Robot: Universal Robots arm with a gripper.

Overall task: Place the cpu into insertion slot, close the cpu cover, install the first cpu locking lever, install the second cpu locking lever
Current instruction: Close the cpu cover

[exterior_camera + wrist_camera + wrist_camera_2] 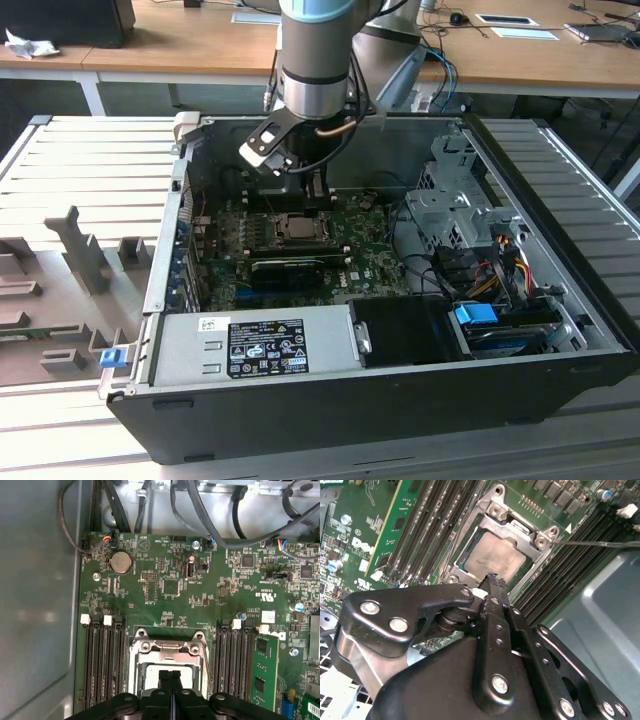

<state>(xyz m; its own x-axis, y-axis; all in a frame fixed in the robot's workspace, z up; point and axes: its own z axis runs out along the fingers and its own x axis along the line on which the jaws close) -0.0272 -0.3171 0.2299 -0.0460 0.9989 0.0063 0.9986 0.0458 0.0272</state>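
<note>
The tool, its black fingers pressed together with nothing between them, points down at the insertion slot on the green motherboard. The cpu lies flat in that slot, just past the fingertips. The cpu cover appears folded down around it, framing its silver top. A thin locking lever juts out over the memory slots, seemingly unlatched.

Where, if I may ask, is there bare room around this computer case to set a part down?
The ribbed table on the exterior view's right of the case is bare, as is that view's left beyond the grey fixtures. Inside is crowded: cables by the drive cage, and the shut hand over the cpu.
</note>
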